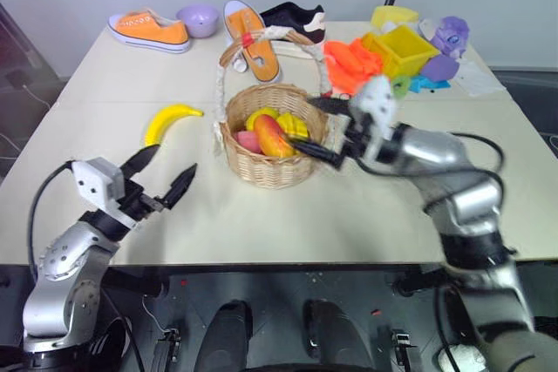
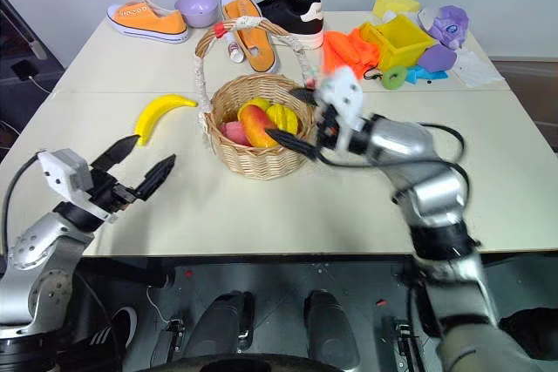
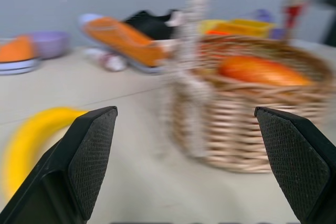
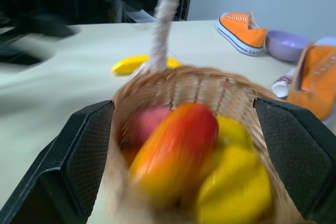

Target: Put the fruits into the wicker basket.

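The wicker basket stands mid-table, its tall wrapped handle arching over it. Inside lies the red-orange mango, beside a yellow fruit and a pink one. On the table to the basket's left lies the yellow banana. My right gripper is open at the basket's right rim, pointing across it, with nothing between its fingers. Nearer the front edge, my left gripper is open and empty, a little short of the banana. The left wrist view has the banana and the basket ahead.
Along the table's far edge stand an orange shoe, a lavender bowl, a second orange shoe and a black shoe. At the back right are orange toys, a yellow toy cart and purple toys.
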Tool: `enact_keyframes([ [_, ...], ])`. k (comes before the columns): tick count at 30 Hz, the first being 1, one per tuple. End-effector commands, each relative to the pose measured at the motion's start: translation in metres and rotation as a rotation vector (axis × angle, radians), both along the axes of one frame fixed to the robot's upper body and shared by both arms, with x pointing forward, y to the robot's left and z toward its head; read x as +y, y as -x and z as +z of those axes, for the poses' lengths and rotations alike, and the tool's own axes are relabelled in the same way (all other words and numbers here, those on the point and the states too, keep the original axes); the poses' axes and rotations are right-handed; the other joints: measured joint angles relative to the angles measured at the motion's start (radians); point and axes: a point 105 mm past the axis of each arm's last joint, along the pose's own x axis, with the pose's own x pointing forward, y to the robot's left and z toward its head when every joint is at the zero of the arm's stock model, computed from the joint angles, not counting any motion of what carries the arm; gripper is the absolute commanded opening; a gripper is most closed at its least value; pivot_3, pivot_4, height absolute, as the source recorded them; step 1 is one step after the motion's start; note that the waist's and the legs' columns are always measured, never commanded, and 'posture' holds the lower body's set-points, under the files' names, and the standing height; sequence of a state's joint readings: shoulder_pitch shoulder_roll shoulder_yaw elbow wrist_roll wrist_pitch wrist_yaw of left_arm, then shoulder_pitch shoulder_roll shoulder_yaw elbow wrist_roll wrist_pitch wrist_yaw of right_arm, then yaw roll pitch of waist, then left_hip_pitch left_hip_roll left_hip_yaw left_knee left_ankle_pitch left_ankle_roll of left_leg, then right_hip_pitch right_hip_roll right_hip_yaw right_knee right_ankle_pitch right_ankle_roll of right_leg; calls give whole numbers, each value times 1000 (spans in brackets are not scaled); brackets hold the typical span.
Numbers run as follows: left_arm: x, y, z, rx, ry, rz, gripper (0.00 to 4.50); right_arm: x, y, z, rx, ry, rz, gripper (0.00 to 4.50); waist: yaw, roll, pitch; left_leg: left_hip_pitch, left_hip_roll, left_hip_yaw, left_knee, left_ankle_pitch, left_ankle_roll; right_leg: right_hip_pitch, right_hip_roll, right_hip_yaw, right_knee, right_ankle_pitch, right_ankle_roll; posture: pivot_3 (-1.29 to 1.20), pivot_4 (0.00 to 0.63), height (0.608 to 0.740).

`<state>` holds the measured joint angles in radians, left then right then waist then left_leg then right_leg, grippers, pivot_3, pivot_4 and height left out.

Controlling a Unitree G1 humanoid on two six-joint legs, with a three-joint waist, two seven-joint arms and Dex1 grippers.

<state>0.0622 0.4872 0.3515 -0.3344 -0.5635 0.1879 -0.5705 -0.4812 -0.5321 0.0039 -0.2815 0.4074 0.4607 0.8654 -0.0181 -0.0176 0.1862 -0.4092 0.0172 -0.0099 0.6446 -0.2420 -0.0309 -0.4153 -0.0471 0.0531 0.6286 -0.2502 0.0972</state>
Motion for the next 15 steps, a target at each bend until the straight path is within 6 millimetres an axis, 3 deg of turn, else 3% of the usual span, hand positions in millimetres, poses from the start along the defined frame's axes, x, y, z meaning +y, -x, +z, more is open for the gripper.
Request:
enact_keyframes([
  [1,24,-6,0,-23,-13,149,4500,-7,31,-5,-79,-14,21,4424,-3,0,0,0,0,0,0,0,0,0,0,0,0,0,0,0,150,740],
  [5,41,-16,-5,-4,-34,286,4500,-16,45,-30,-86,46,-56,4424,-3,0,0,2,0,-1,0,0,0,1,2,0,1,0,0,0,150,740],
  [9,49,-23,-1,-9,-58,353,4500,-27,37,-21,-139,-24,-173,4424,1,-1,0,1,0,0,3,0,0,2,1,0,1,0,-1,0,150,740],
  [15,74,-38,3,9,-41,489,4500,-15,36,-26,-159,-18,-141,4424,5,-2,0,2,0,-1,2,0,0,2,1,0,1,0,0,0,150,740],
])
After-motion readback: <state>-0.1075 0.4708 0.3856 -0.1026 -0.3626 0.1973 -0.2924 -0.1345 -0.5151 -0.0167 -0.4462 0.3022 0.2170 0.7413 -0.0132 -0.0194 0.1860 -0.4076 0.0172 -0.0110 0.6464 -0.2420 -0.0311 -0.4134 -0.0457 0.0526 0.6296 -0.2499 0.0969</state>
